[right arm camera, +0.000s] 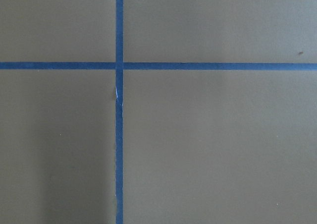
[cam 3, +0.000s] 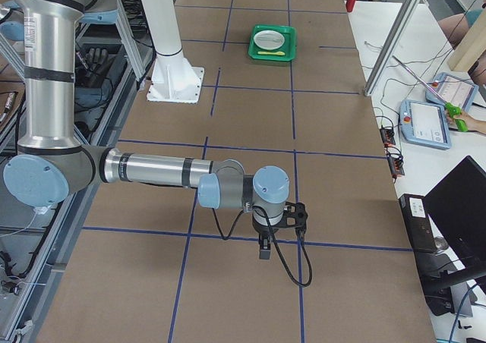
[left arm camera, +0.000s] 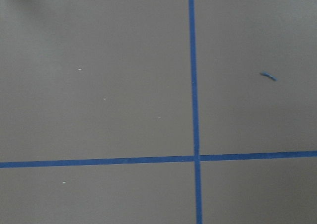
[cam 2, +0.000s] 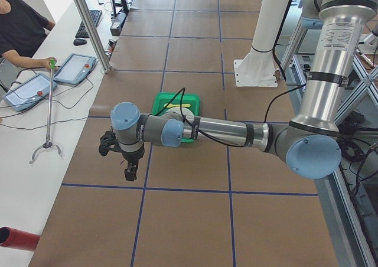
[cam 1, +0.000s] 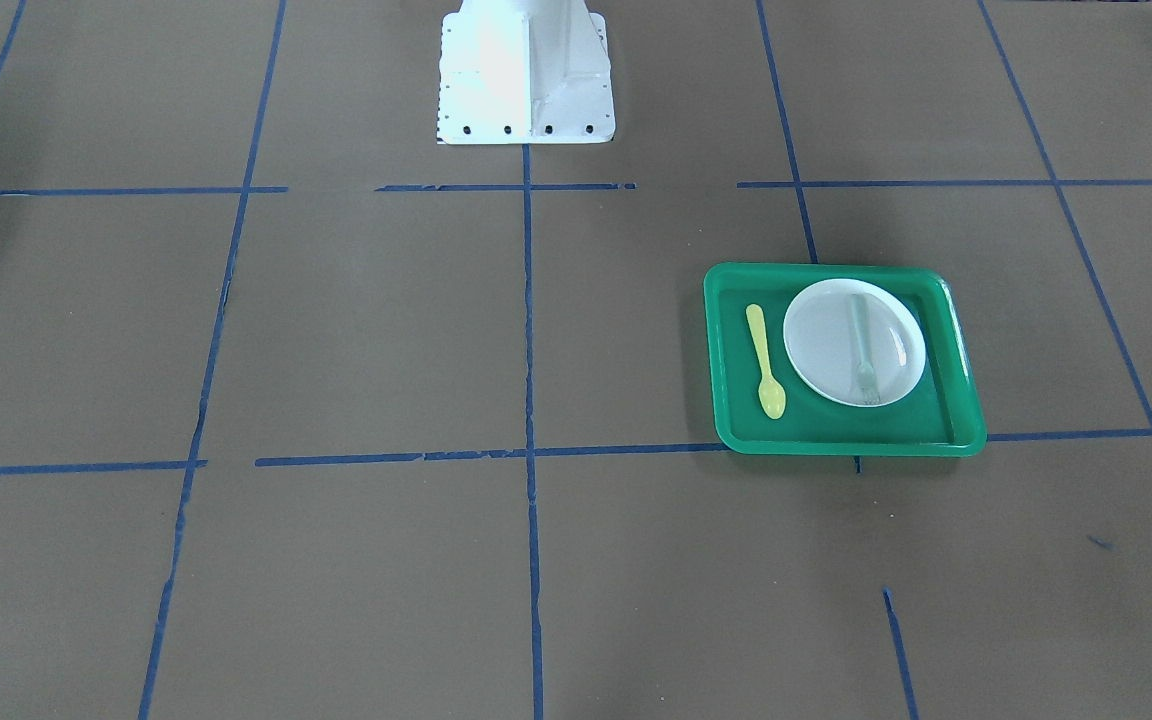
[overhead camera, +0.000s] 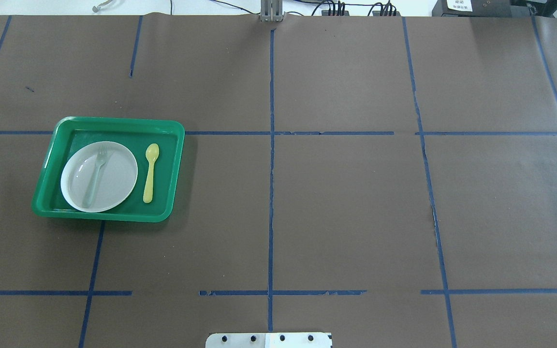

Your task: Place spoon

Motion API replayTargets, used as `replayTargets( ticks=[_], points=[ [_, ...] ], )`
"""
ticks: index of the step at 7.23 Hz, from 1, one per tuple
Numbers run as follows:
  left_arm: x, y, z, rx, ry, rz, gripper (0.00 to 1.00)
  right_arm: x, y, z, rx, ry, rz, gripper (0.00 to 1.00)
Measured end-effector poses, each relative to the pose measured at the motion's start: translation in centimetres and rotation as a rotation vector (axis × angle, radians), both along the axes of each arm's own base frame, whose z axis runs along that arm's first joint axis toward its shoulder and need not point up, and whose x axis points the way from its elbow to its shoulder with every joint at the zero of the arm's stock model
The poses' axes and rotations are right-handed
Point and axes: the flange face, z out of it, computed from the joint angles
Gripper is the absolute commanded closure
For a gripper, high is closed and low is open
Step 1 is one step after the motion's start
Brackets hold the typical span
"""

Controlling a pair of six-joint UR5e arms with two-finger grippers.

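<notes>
Brown paper crossed by blue tape covers the counter, and the yellow spoon (overhead camera: 150, 173) lies flat on the floor of a green tray (overhead camera: 114, 122) on the robot's left side. It sits between the white plate (overhead camera: 116, 179) and the tray wall nearer the counter's middle. It is close beside the plate but apart from it, with its oval bowl pointing away from the robot. Its handle is slim and straight, the plastic is plain and looks light, and it runs roughly parallel to the pale fork (overhead camera: 95, 178) resting on the plate. Nothing holds the spoon. The left fingers (cam 2: 129, 173) hang over bare paper beyond the tray and the right fingers (cam 3: 263, 250) are well away at the other end. Whether either pair is released or clenched I cannot tell. The reach seems to come next, and the left arm looks better placed for it. It should straddle the handle's middle crosswise, go low enough to catch so thin a thing, and keep clear of the plate rim.
</notes>
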Motion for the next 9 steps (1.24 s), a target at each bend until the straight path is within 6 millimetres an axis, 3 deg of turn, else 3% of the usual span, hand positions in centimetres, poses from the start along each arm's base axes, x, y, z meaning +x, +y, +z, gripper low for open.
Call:
replayTargets(
  ticks=[3, 9],
  points=[
    [1.1, 4.1, 1.3, 0.071, -0.004, 0.079, 0.00, 0.0, 0.0, 0.0, 0.000, 0.000, 0.000, 0.00],
    [1.3, 5.6, 2.3, 0.072, 0.023, 0.104, 0.00, 0.0, 0.0, 0.0, 0.000, 0.000, 0.000, 0.00]
  ],
)
